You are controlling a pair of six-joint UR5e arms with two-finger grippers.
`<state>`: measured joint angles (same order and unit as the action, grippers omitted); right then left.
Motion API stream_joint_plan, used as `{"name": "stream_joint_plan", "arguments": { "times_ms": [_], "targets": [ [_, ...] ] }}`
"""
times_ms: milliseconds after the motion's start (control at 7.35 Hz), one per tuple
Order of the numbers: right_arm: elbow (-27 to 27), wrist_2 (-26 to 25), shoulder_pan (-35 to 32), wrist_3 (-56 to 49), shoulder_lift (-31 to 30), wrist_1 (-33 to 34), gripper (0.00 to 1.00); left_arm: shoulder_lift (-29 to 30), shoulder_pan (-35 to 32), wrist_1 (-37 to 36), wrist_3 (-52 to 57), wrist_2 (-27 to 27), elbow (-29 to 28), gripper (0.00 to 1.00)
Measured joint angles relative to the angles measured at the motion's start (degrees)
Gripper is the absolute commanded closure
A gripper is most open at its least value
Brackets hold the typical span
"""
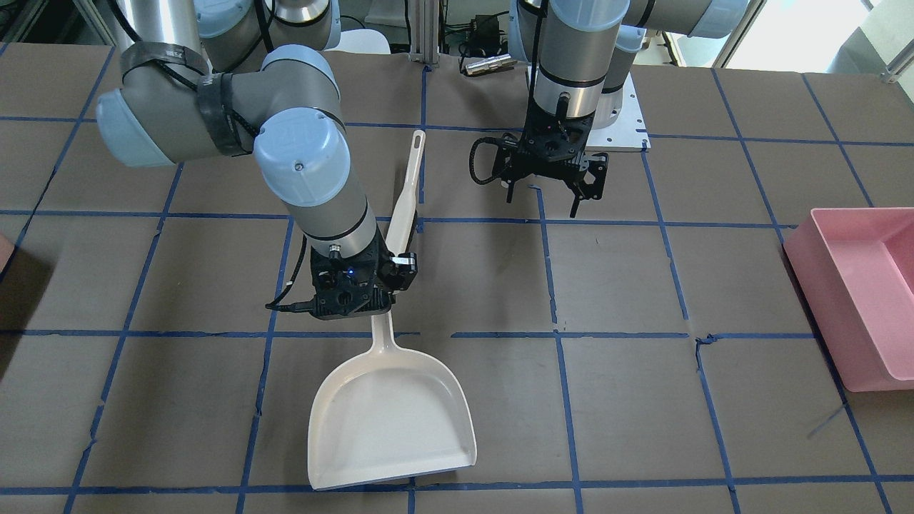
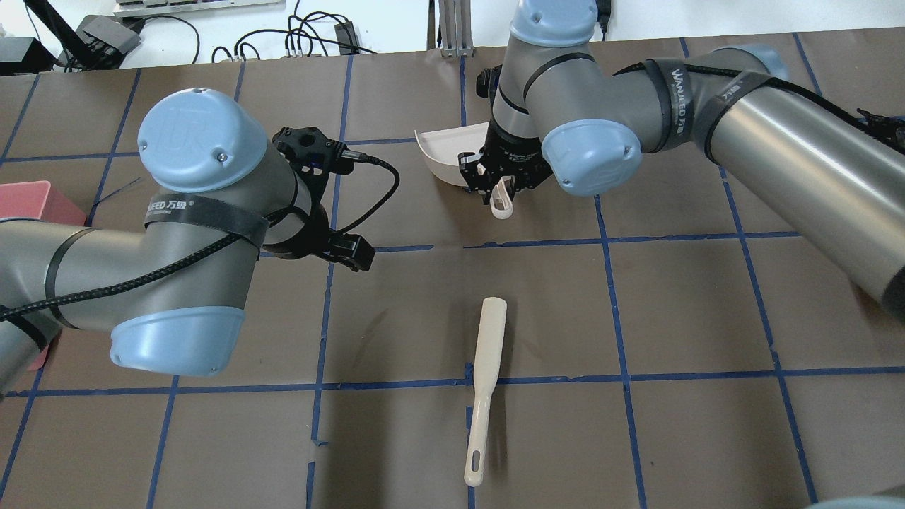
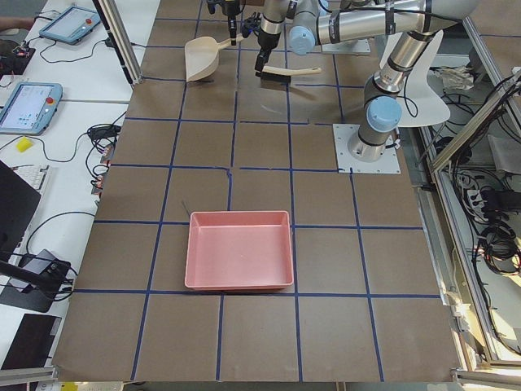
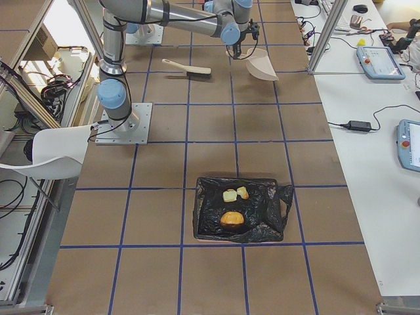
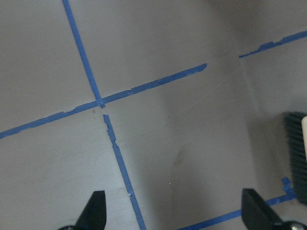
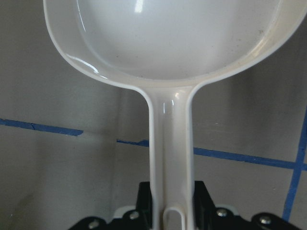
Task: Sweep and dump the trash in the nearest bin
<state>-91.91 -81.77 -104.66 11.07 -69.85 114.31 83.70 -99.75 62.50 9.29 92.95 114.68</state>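
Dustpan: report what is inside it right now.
Nothing. The dustpan shows a bare white scoop in the front and right wrist views. The right gripper is clamped on its handle and covers part of it, and anything beneath the pan is hidden.

— How's the light on your feeds?
— Bright and even from overhead. On my front view the top right corner is blown out, and soft shadows lie on the surface (image 1: 643,300), with a darker patch at the left edge.
— And the wrist cameras?
— My left one is dim and soft: tape lines (image 5: 81,52) smeared, brush (image 5: 297,153) out of focus. On the right one I get glare streaks on the dustpan (image 6: 168,33).
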Motion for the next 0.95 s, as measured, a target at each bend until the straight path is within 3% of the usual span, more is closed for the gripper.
{"name": "stream_joint_plan", "arguments": {
  "times_ms": [952],
  "targets": [
    [-2.3,-0.1,-3.6,4.3,4.1,7.0,0.99,-3.1,0.7,2.5,0.6,2.0,0.1,0.00]
  ]
}}
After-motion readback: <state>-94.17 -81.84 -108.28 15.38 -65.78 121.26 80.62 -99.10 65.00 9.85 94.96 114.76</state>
